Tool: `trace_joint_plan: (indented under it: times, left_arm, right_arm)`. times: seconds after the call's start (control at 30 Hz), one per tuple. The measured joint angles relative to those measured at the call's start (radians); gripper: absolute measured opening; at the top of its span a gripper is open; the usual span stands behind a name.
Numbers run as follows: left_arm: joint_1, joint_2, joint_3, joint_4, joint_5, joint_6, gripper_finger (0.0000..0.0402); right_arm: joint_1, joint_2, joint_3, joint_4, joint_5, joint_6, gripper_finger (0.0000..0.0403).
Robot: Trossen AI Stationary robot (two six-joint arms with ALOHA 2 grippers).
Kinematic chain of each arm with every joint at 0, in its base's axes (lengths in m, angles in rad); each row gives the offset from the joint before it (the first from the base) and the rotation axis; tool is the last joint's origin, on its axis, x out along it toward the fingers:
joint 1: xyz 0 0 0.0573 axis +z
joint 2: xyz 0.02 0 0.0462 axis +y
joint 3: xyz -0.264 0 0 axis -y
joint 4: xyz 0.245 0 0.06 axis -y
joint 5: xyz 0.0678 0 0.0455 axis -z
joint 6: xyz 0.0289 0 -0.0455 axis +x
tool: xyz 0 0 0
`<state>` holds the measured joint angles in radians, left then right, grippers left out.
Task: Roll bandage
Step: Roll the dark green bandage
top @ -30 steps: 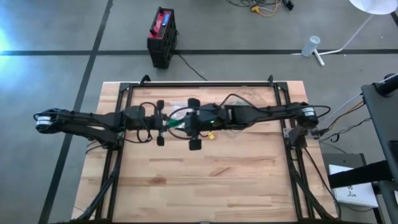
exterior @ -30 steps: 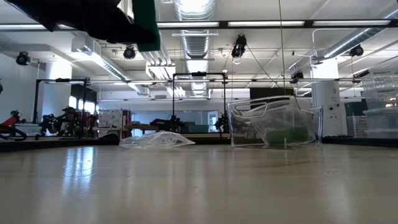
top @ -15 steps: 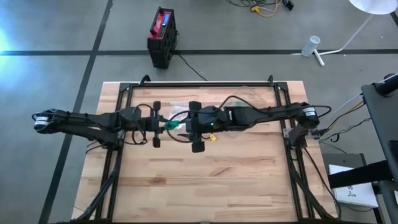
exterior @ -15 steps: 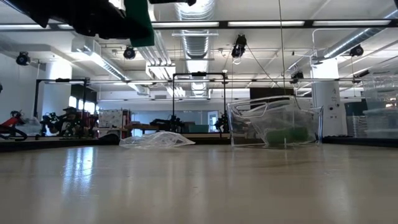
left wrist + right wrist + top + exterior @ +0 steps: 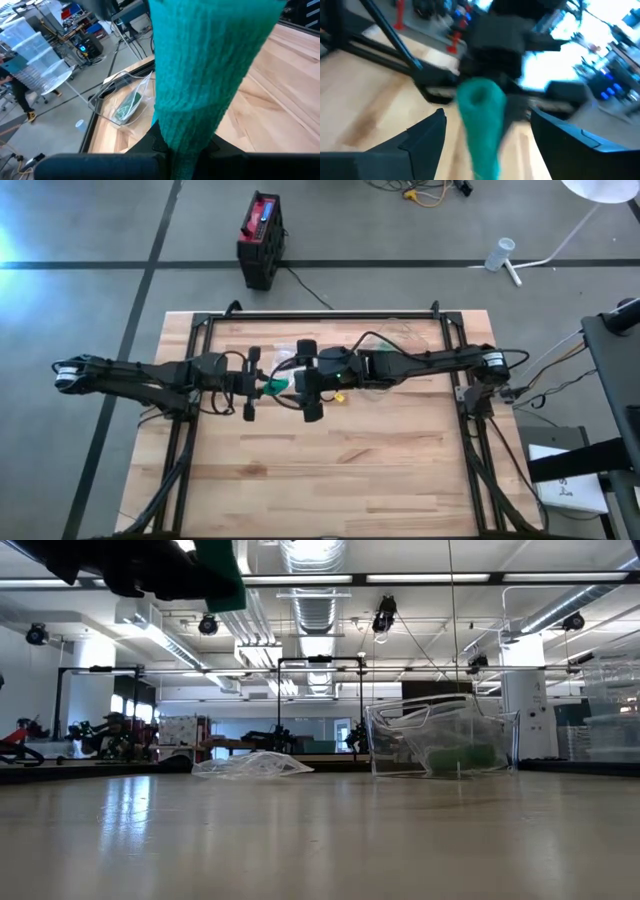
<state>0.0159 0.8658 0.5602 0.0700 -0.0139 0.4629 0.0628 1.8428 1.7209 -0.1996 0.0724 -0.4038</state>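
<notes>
Both arms are meeting above the middle of the bench [image 5: 330,480], nearer its far edge, and the green bandage [image 5: 277,384] is hanging in the air between them rather than lying on the wood. The left gripper [image 5: 262,383] is pinching one end of it tight; in its wrist view the cloth [image 5: 200,85] is rising straight out from between the closed fingers, which I take to be an anchor so the strip stays taut for winding. The right gripper [image 5: 303,382] is facing it with its fingers [image 5: 427,132] standing wide apart, the rolled end [image 5: 480,107] sitting in the gap but not clamped (probably let go in order to take a fresh hold for the next turn). Near the far edge a clear bag [image 5: 245,766] and a clear bin [image 5: 440,745] are sitting beneath the arms, the bin holding something green.
</notes>
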Motion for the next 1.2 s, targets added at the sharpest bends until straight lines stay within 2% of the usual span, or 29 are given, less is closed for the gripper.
trace_joint_plan:
  times: [0.13, 0.27, 0.47, 0.6, 0.7, 0.8, 1.0, 1.2]
  left_arm:
    - [0.000, 0.000, 0.000, 0.001, 0.000, 0.000, 0.0015]
    - [0.000, 0.000, 0.000, 0.005, 0.000, -0.001, 0.0017]
    - [-0.001, 0.002, 0.000, 0.005, 0.000, 0.000, 0.0043]
    - [-0.009, -0.004, 0.000, 0.006, 0.029, 0.032, 0.0029]
    - [-0.033, -0.018, 0.000, 0.008, 0.019, 0.141, 0.0015]
    - [-0.071, -0.030, 0.000, 0.014, -0.052, 0.315, 0.0015]
    - [-0.141, -0.026, 0.000, 0.040, -0.252, 0.545, 0.0015]
    - [-0.174, -0.020, 0.000, 0.043, -0.364, 0.672, 0.0015]
  right_arm:
    - [0.000, 0.024, -0.016, 0.081, -0.049, -0.011, 0.0266]
    - [-0.007, 0.028, -0.018, 0.087, -0.043, -0.034, 0.0251]
    - [-0.019, 0.028, -0.023, 0.107, -0.012, -0.011, 0.0220]
    - [-0.018, 0.028, -0.033, 0.075, -0.062, -0.060, 0.0203]
    - [-0.007, 0.028, -0.034, 0.074, -0.104, -0.108, 0.0200]
    - [0.008, 0.026, -0.034, 0.086, -0.107, -0.185, 0.0207]
    - [0.020, 0.024, -0.030, 0.084, -0.096, -0.289, 0.0232]
    - [0.019, 0.032, -0.030, 0.089, -0.087, -0.398, 0.0249]
